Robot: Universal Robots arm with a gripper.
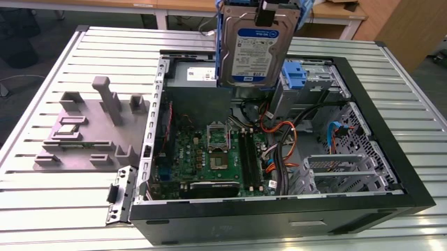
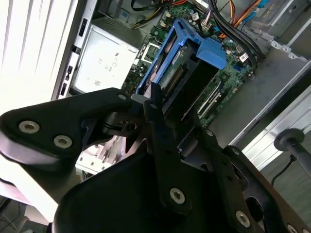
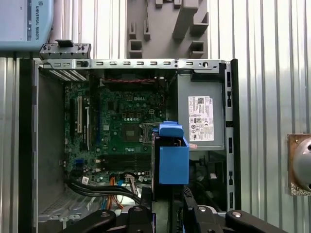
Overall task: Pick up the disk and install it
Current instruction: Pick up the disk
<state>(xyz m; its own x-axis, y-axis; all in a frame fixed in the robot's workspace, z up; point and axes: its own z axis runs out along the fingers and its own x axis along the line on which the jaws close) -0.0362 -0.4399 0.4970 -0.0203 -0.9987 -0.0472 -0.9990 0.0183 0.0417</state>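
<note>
Exterior view shows your gripper [image 1: 267, 15] clamped on the disk [image 1: 252, 49], hanging upright above the open computer case [image 1: 279, 222].

The disk [image 1: 255, 49] is hanging upright, label facing the camera, over the open computer case [image 1: 244, 219]. The end effector [image 1: 266, 14] is clamping its top edge. A grey fixture block [image 1: 84, 136] is sitting on the slatted tabletop [image 1: 63, 209], toward the exterior view's left.
</note>
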